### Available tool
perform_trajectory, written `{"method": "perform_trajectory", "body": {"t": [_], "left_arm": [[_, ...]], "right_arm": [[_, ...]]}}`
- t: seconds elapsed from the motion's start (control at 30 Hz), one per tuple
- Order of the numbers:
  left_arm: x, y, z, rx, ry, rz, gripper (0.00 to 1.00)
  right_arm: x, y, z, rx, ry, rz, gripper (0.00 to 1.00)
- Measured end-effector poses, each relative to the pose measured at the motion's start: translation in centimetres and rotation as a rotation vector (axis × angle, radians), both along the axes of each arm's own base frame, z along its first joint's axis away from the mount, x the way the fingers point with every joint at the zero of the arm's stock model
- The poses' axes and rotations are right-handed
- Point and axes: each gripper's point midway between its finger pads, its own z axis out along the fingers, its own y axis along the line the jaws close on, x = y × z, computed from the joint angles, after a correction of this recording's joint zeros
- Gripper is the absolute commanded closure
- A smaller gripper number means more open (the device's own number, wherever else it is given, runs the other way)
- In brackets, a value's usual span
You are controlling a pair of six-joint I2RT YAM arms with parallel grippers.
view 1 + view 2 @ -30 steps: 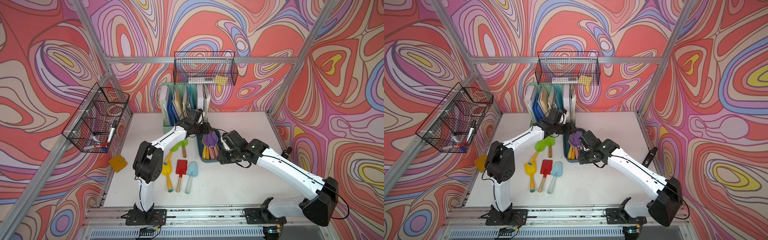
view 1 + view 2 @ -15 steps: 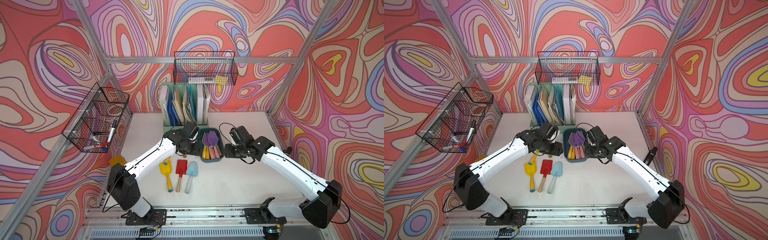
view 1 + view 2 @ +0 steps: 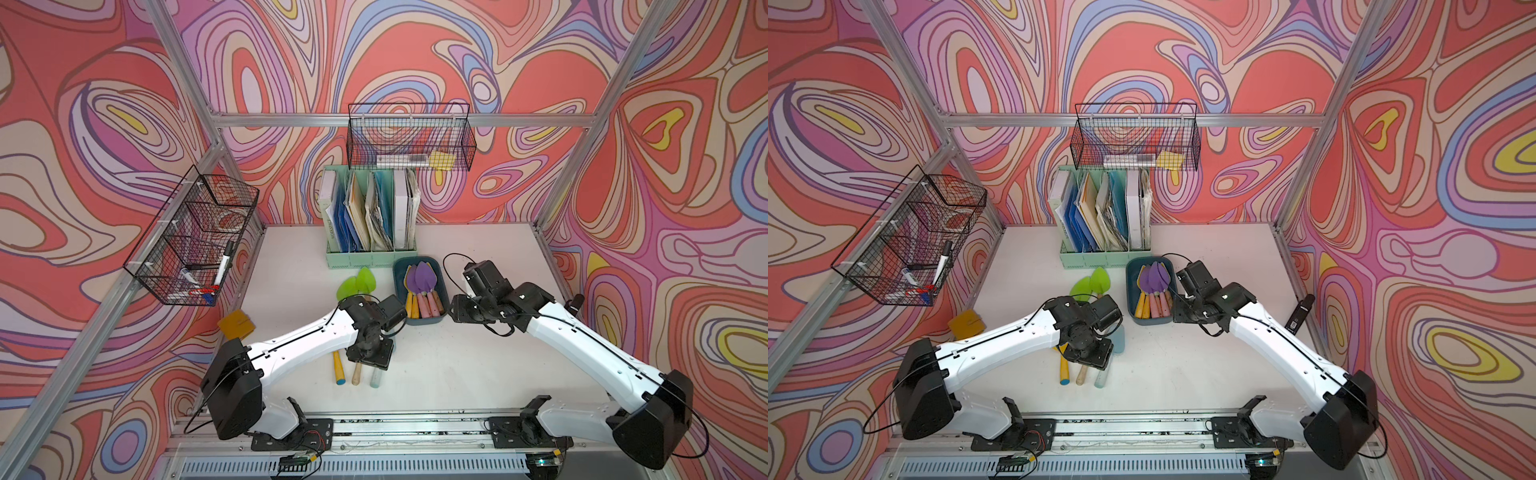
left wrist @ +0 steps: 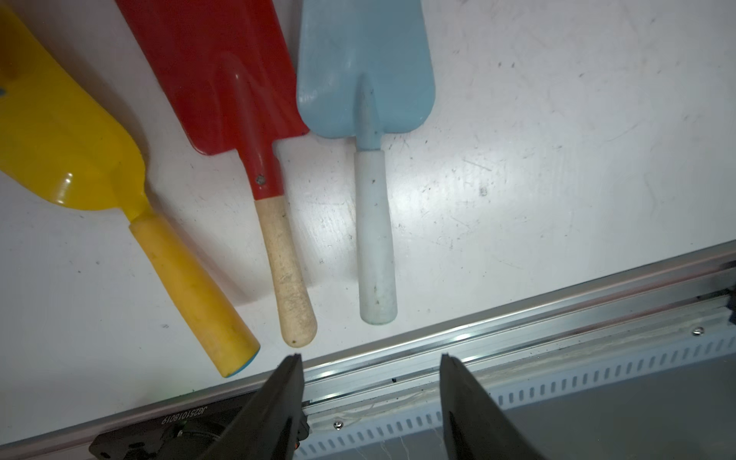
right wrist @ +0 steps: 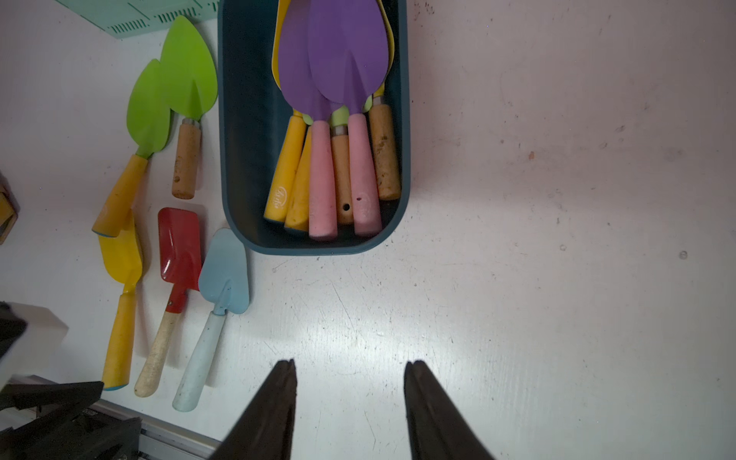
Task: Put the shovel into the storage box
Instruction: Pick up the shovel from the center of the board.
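As the left end effector hovers open and empty, closely laid red shovel and blue shovel risk being grabbed together.

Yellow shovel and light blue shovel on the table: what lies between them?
The red shovel, with its pale wooden handle, lies between the yellow shovel and the light blue shovel; the left wrist view shows this plainly.

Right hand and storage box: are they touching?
Apart. In the right wrist view, bare table shows between the storage box and the tips of the open right hand.
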Motion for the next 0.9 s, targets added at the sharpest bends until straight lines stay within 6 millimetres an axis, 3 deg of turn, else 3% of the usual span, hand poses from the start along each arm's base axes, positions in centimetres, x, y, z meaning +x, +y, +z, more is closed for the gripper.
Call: {"method": "perform_trajectory", "body": {"t": [0.2,0.5,0.7,0.9], "left_arm": [[-1.0,-0.2,-2.5,0.039,0.039,0.011,0.40],[-0.6,-1.4,-4.2,0.015,0.042,0.025,0.39],[-0.7,-1.2,-6.1,0.051,0.069,0.025,0.39],[-0.5,-1.3,-6.6,0.060,0.063,0.026,0.43]], "right_arm": [[-0.5,-0.3,0.4,0.017,-0.013,-0.003,0.54],[-1.0,-0.5,-0.1,0.019,-0.003,-0.007,0.54],[-1.0,-0.4,-0.1,0.022,-0.002,-0.007,0.54],[-1.0,-0.4,-0.4,0.021,0.001,-0.008,0.54]]}}
